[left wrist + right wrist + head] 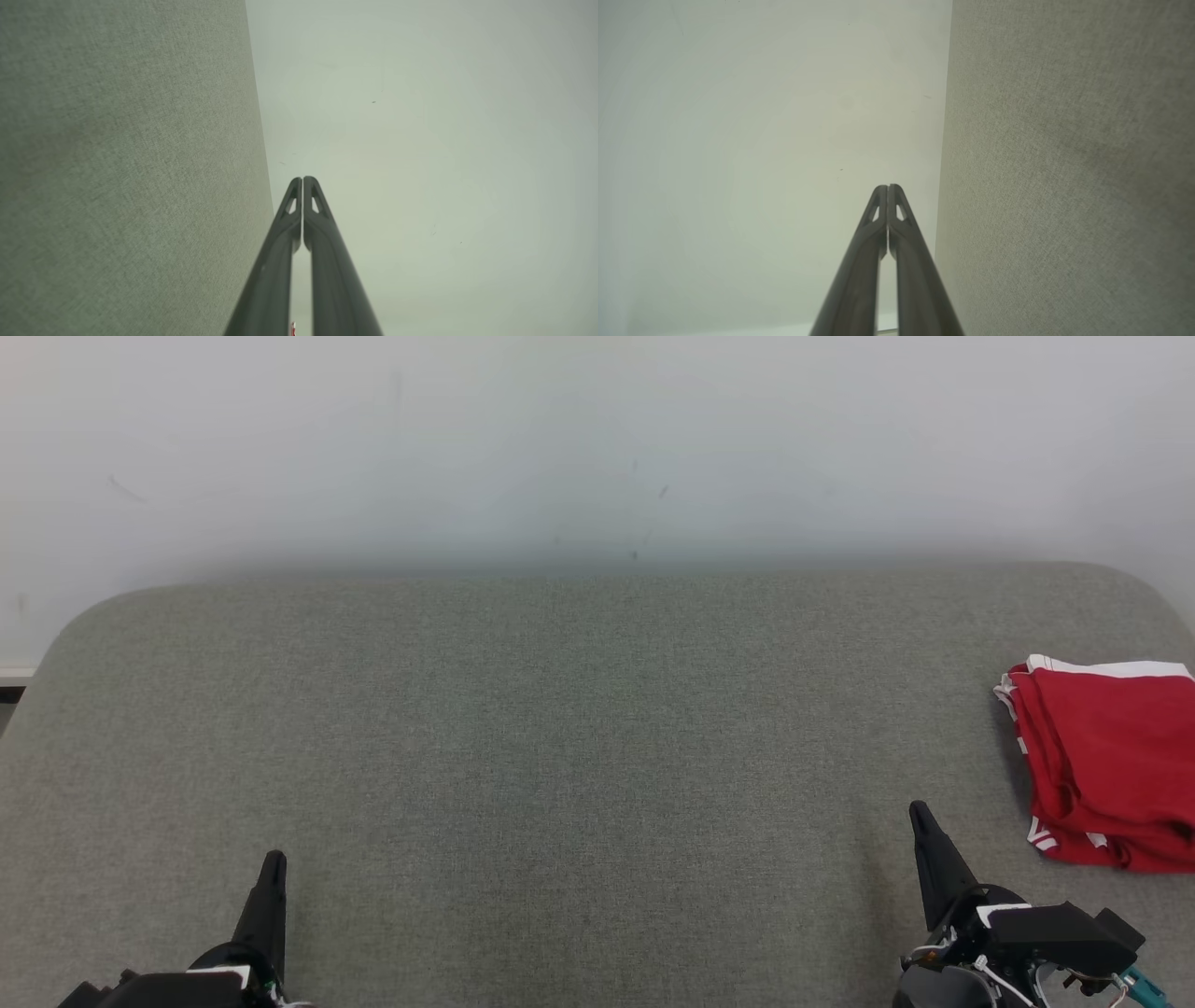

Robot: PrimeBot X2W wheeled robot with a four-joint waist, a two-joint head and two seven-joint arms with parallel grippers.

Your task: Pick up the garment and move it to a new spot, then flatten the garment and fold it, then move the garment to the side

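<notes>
The garment [1106, 761] is red with white trim and lies folded at the far right of the grey fabric surface [579, 747], partly cut off by the head view's right edge. My right gripper [920, 812] stands at the lower right, left of and nearer than the garment, apart from it. My left gripper [274, 859] stands at the lower left, far from the garment. In each wrist view the two dark fingers meet at the tips, left gripper [302, 178], right gripper [887, 186], with nothing between them.
A pale wall [597, 439] rises behind the grey surface's rounded back edge. The wrist views show the same grey fabric [126, 168] and grey fabric [1069, 168] beside the wall. A strip of dark floor [11, 695] shows past the left corner.
</notes>
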